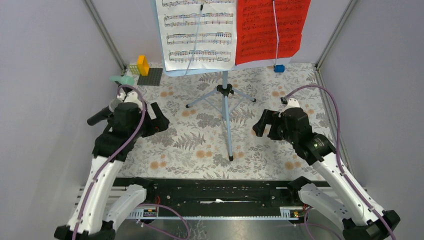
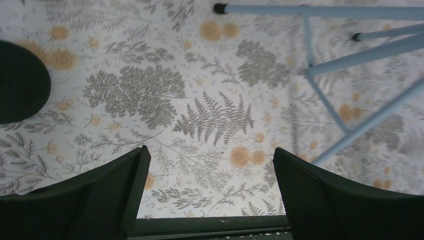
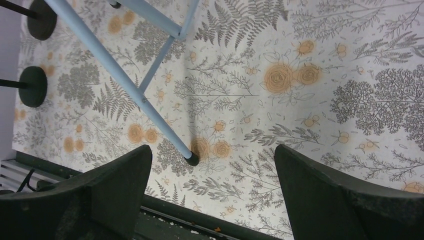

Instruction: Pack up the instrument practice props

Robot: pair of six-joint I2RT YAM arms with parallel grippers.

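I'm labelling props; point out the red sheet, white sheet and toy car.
red music sheet (image 1: 256, 30): top view, centre.
white music sheet (image 1: 215, 36): top view, centre.
blue toy car (image 1: 279, 68): top view, body.

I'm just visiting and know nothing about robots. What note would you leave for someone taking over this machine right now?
Left gripper and right gripper: jaws open, empty, above the floral cloth either side of the pale blue tripod music stand.
White paper music sheet and red paper music sheet sit on its rack.
Black microphone and mint-green microphone lie at the left; two black round-based mic holders stand by the left arm.
Done: nothing packed. Left: everything.
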